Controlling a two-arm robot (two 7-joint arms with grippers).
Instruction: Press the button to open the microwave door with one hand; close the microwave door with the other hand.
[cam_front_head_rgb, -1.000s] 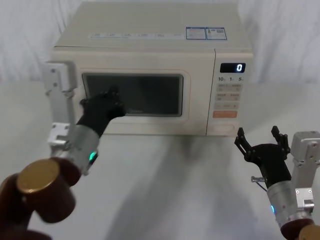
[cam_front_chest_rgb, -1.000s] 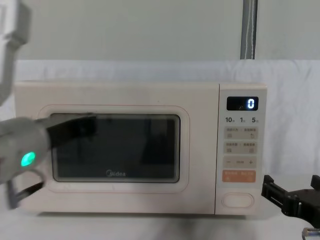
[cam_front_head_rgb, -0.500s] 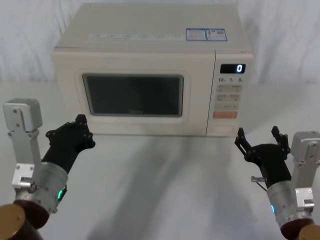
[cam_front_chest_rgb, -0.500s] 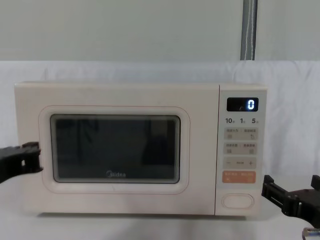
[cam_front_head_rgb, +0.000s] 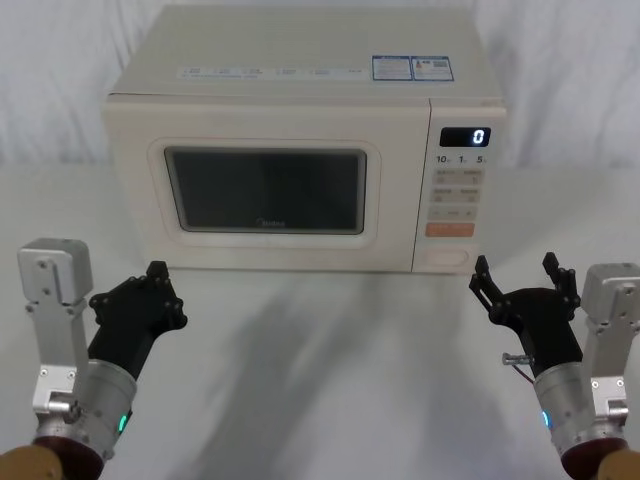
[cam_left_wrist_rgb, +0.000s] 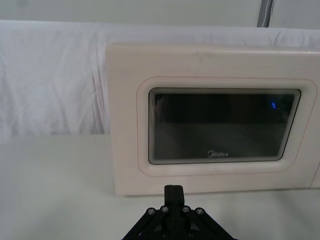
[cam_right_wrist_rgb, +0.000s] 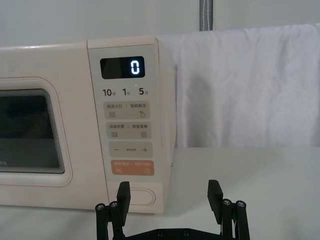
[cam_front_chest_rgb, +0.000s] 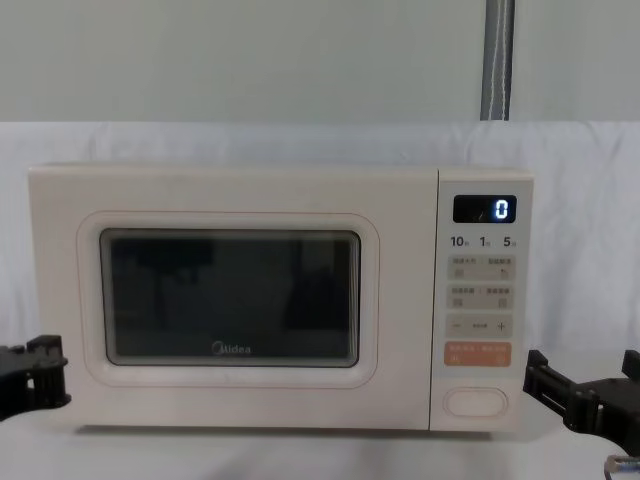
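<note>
The cream microwave door (cam_front_head_rgb: 265, 190) with its dark window lies flush and shut against the oven, as the left wrist view (cam_left_wrist_rgb: 225, 127) and chest view (cam_front_chest_rgb: 230, 300) also show. The wide oval button (cam_front_head_rgb: 441, 258) sits at the bottom of the control panel, under the orange key (cam_front_chest_rgb: 476, 401). My left gripper (cam_front_head_rgb: 160, 283) hovers low in front of the oven's left corner, clear of the door, its fingers together (cam_left_wrist_rgb: 173, 192). My right gripper (cam_front_head_rgb: 515, 272) stands open just in front of and right of the button (cam_right_wrist_rgb: 142, 196), with nothing between its fingers (cam_right_wrist_rgb: 215, 192).
The microwave stands on a white cloth-covered table (cam_front_head_rgb: 330, 360) with a white backdrop behind it. The display (cam_front_chest_rgb: 485, 208) reads 0. A grey pole (cam_front_chest_rgb: 497, 60) rises behind the oven. Bare table lies between the two grippers.
My left gripper has pulled back from the door's window, down to the near left of the table. The door stays shut. The right gripper has not moved.
</note>
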